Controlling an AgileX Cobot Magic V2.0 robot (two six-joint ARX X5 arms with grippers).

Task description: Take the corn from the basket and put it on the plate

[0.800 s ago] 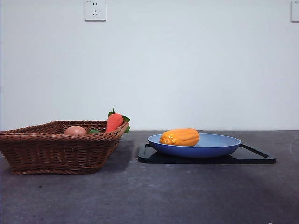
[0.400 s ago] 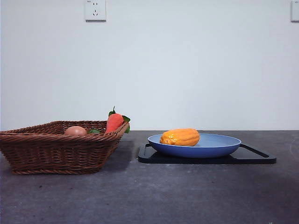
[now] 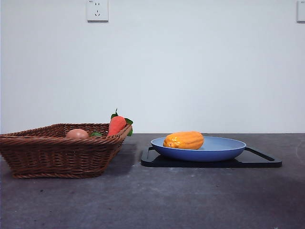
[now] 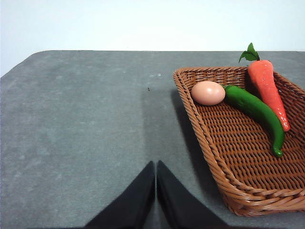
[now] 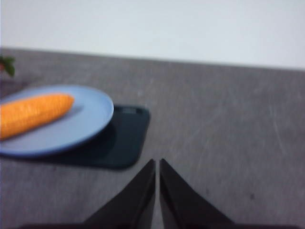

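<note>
The orange-yellow corn [image 3: 184,140] lies on the blue plate [image 3: 224,149], toward its left side; the right wrist view shows the corn [image 5: 33,113] on the plate [image 5: 90,117] too. The brown wicker basket [image 3: 52,155] stands at the left, also seen as the basket [image 4: 238,157] in the left wrist view. My left gripper [image 4: 156,164] is shut, over bare table beside the basket. My right gripper [image 5: 157,162] is shut, back from the plate and holding nothing. Neither gripper appears in the front view.
The plate rests on a flat black tray [image 3: 259,161]. In the basket lie a tan egg [image 4: 208,92], a green pepper [image 4: 257,112] and a red-orange carrot [image 4: 267,90] with green leaves. Grey table [image 3: 157,200] stretches in front.
The basket, corn and plate have stayed still. No arm appears in the front view.
</note>
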